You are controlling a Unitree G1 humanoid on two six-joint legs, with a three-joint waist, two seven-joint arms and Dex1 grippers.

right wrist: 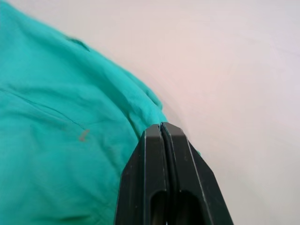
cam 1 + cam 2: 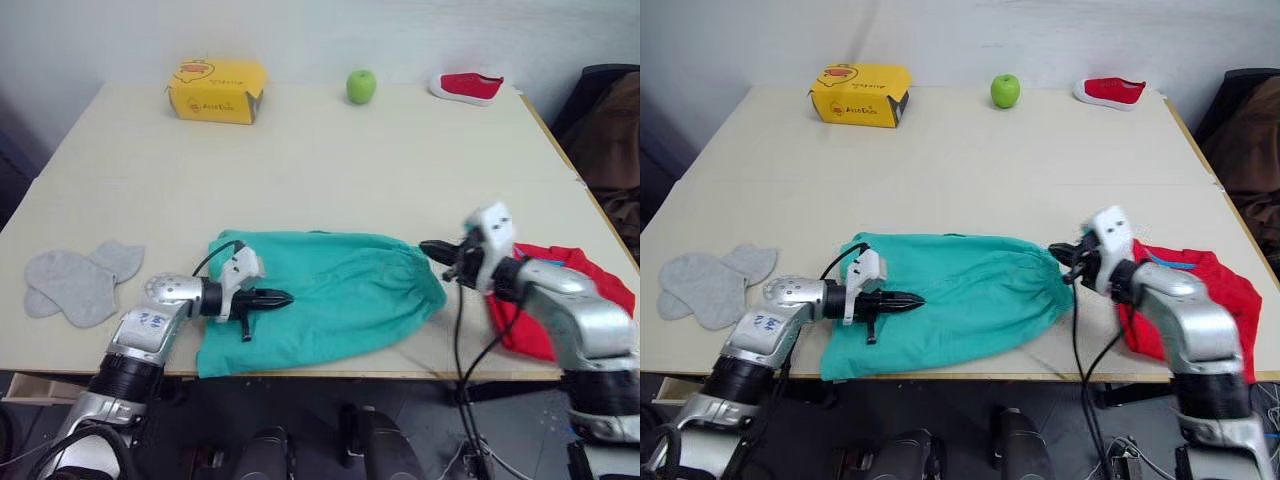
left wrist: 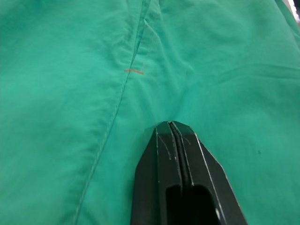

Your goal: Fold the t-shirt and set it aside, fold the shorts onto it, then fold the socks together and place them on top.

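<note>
The teal shorts (image 2: 330, 290) lie spread flat near the table's front edge, waistband to the right. My left gripper (image 2: 288, 297) is shut, its tips resting on the shorts' left half where a few creases meet (image 3: 171, 123). My right gripper (image 2: 428, 247) is also shut, its tips at the waistband's far corner (image 1: 161, 125). The red t-shirt (image 2: 600, 290) lies folded at the right front edge, partly hidden under my right arm. The grey socks (image 2: 80, 282) lie overlapping at the left front.
A yellow box (image 2: 217, 90), a green apple (image 2: 361, 86) and a small red shoe (image 2: 466, 87) stand along the table's far edge. A dark chair (image 2: 605, 130) stands past the table's right side.
</note>
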